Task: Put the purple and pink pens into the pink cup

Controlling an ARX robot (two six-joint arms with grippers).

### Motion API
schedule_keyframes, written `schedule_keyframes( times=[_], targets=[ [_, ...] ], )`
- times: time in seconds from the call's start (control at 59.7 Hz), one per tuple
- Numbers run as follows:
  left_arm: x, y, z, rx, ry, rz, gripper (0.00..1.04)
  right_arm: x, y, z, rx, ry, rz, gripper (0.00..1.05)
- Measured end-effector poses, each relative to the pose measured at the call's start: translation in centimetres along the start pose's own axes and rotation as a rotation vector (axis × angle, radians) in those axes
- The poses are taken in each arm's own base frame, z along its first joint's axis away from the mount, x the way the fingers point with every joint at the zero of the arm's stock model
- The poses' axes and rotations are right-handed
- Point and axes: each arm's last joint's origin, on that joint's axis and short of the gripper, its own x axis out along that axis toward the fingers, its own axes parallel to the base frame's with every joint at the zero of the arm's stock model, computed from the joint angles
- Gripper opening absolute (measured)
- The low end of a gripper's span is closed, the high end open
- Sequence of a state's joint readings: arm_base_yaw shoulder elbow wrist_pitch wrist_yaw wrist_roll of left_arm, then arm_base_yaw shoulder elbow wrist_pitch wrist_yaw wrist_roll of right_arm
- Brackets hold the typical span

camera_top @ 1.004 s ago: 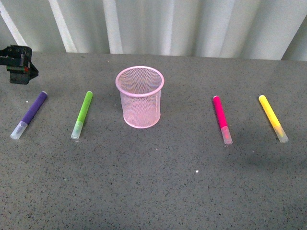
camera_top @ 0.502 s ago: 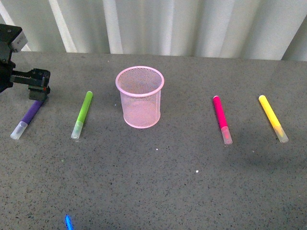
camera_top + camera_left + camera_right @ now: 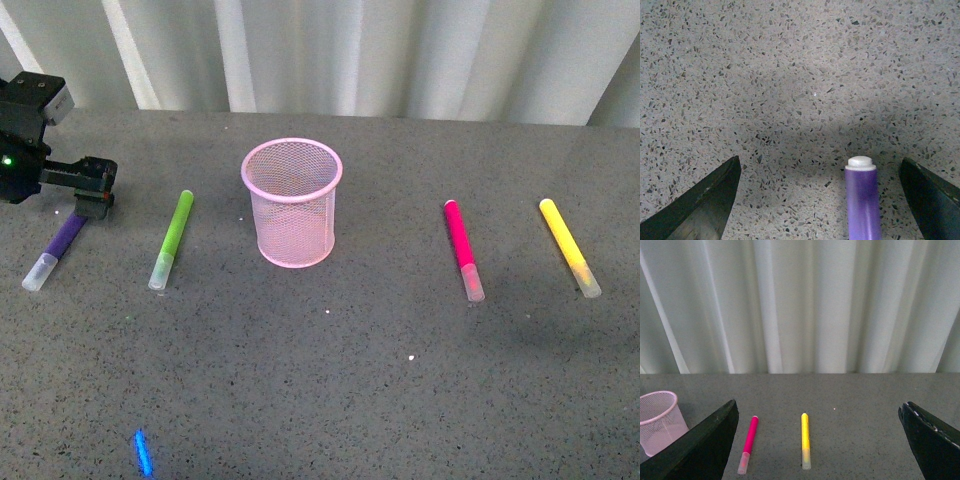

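The purple pen (image 3: pixel 55 249) lies at the far left of the table with its clear cap toward me. My left gripper (image 3: pixel 88 190) is open and hangs over the pen's far, uncapped end. In the left wrist view the purple pen (image 3: pixel 862 200) lies between the open fingers (image 3: pixel 695 210), nearer one side and touching neither. The pink pen (image 3: pixel 463 250) lies right of the pink cup (image 3: pixel 292 200), which stands upright in the middle. My right gripper (image 3: pixel 817 407) is open and empty, out of the front view. Its view shows the pink pen (image 3: pixel 748 442) and the pink cup (image 3: pixel 657 422).
A lime-green pen (image 3: pixel 172 240) lies between the purple pen and the cup. A yellow pen (image 3: pixel 570 247) lies at the far right, also in the right wrist view (image 3: pixel 805 440). A white corrugated wall stands behind the grey speckled table (image 3: pixel 330 380).
My left gripper has moved down and now covers the purple pen's far end. The pens and cup have not moved.
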State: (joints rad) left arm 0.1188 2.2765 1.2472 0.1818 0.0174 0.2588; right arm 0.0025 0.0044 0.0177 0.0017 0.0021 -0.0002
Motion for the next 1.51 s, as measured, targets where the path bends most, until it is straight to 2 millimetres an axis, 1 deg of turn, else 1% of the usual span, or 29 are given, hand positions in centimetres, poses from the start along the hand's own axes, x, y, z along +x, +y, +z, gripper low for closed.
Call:
schedule_keyframes(
  times=[0.318, 0.352, 0.385, 0.485, 0.519, 0.603, 0.686, 0.77, 0.837, 0.87, 1.038, 1.189, 1.272, 1.389, 1.44, 1.473, 1.507],
  targets=[
    [0.4, -0.1, 0.2, -0.016, 0.014, -0.011, 0.98, 0.0, 0.0, 0.0, 0.0, 0.0, 0.0, 0.98],
    [0.4, -0.1, 0.2, -0.017, 0.014, -0.013, 0.96, 0.0, 0.0, 0.0, 0.0, 0.0, 0.0, 0.98],
    [0.4, -0.2, 0.2, -0.022, 0.014, -0.016, 0.91, 0.0, 0.0, 0.0, 0.0, 0.0, 0.0, 0.98],
    [0.4, -0.5, 0.0, -0.043, 0.02, -0.029, 0.7, 0.0, 0.0, 0.0, 0.0, 0.0, 0.0, 0.98],
    [0.4, -0.6, 0.0, -0.053, 0.021, -0.041, 0.6, 0.0, 0.0, 0.0, 0.0, 0.0, 0.0, 0.98],
    [0.4, -0.7, -0.1, -0.061, 0.022, -0.055, 0.47, 0.0, 0.0, 0.0, 0.0, 0.0, 0.0, 0.98],
    [0.4, -0.8, -0.1, -0.064, 0.027, -0.062, 0.36, 0.0, 0.0, 0.0, 0.0, 0.0, 0.0, 0.98],
    [0.4, -0.8, -0.3, -0.07, 0.041, -0.067, 0.22, 0.0, 0.0, 0.0, 0.0, 0.0, 0.0, 0.98],
    [0.3, -0.7, -0.3, -0.074, 0.042, -0.069, 0.15, 0.0, 0.0, 0.0, 0.0, 0.0, 0.0, 0.98],
    [0.2, -0.7, -0.3, -0.075, 0.042, -0.07, 0.14, 0.0, 0.0, 0.0, 0.0, 0.0, 0.0, 0.98],
    [-0.3, -0.6, -0.4, -0.081, 0.046, -0.079, 0.13, 0.0, 0.0, 0.0, 0.0, 0.0, 0.0, 0.98],
    [-1.3, -0.7, -0.6, -0.104, 0.051, -0.108, 0.13, 0.0, 0.0, 0.0, 0.0, 0.0, 0.0, 0.98],
    [-2.1, -1.0, -0.4, -0.108, 0.036, -0.132, 0.13, 0.0, 0.0, 0.0, 0.0, 0.0, 0.0, 0.98],
    [-4.2, -1.9, 0.9, -0.105, -0.058, -0.173, 0.13, 0.0, 0.0, 0.0, 0.0, 0.0, 0.0, 0.98],
    [-6.0, -2.8, 2.4, -0.081, -0.169, -0.168, 0.13, 0.0, 0.0, 0.0, 0.0, 0.0, 0.0, 0.98],
    [-7.8, -3.6, 3.9, -0.073, -0.295, -0.142, 0.13, 0.0, 0.0, 0.0, 0.0, 0.0, 0.0, 0.98],
    [-9.3, -4.4, 5.0, -0.089, -0.402, -0.161, 0.13, 0.0, 0.0, 0.0, 0.0, 0.0, 0.0, 0.98]
  ],
)
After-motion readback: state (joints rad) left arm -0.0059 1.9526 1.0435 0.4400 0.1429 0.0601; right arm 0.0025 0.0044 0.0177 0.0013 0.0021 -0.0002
